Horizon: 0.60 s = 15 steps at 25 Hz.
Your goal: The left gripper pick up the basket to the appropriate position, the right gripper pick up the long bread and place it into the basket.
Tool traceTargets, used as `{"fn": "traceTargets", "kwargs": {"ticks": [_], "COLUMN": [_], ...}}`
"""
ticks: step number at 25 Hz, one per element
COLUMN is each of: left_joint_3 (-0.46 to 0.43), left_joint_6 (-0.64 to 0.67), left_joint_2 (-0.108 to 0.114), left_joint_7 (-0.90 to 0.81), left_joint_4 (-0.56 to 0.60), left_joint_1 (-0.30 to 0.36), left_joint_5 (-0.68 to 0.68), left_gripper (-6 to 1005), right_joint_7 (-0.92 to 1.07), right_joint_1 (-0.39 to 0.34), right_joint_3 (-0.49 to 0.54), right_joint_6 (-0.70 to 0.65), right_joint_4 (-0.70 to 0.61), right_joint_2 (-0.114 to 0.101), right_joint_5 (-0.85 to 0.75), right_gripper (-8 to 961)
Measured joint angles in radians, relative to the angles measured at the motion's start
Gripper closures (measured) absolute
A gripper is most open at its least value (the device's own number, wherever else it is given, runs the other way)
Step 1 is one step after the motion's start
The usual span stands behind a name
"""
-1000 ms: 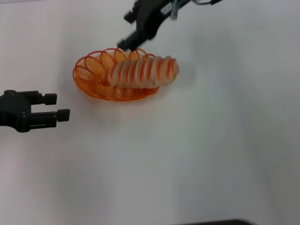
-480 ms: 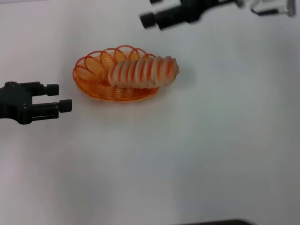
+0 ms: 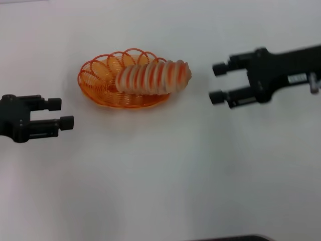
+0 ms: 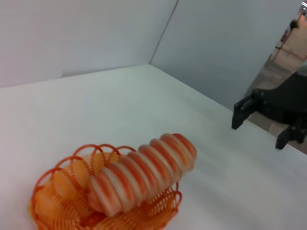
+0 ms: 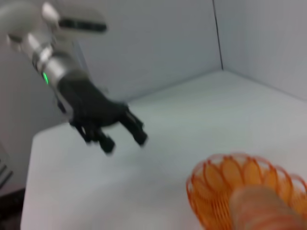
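White table (image 3: 160,181) fills the head view, smooth and bare. On it we see the basket (image 3: 95,83), orange and made of wire loops. The long bread (image 3: 153,76) lies in the basket, and its right end sticks out over the rim. Our left gripper (image 3: 64,112) is to the left of the basket, near it but not touching. Its two fingers are apart and hold nothing. Our right gripper (image 3: 217,83) is to the right of the bread, with a gap of table between them. Its two fingers are wide apart too, and nothing is in them. Both grippers point toward the basket.

From the left wrist view we see grey walls meeting in a corner behind the white table. The basket (image 4: 48,206) is close to us, with the long bread (image 4: 141,172) resting in it, one end raised past the rim. Farther off, the right gripper (image 4: 259,129) hangs above the table with its fingers spread.

From the right wrist view we see the same kind of grey walls. The basket (image 5: 225,179) is close by, and the end of the long bread (image 5: 261,208) shows in it, blurry. Across the table the left gripper (image 5: 123,140) hangs in the air, fingers apart and empty, with a green light on its arm.
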Motion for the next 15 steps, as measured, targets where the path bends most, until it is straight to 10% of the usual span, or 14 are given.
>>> {"fn": "traceTargets", "kwargs": {"ticks": [15], "left_joint_3": [-0.013], "left_joint_6": [0.072], "left_joint_2": [0.007], "left_joint_7": [0.001], "left_joint_4": [0.037], "left_joint_1": [0.054], "left_joint_5": [0.012], "left_gripper": [306], "right_joint_7": [-0.183], "right_joint_1": [-0.148], "right_joint_3": [0.136], "right_joint_6": [-0.074], "right_joint_4": [-0.002], "right_joint_2": [-0.036], "right_joint_5": [-0.043], "right_gripper": [164]}}
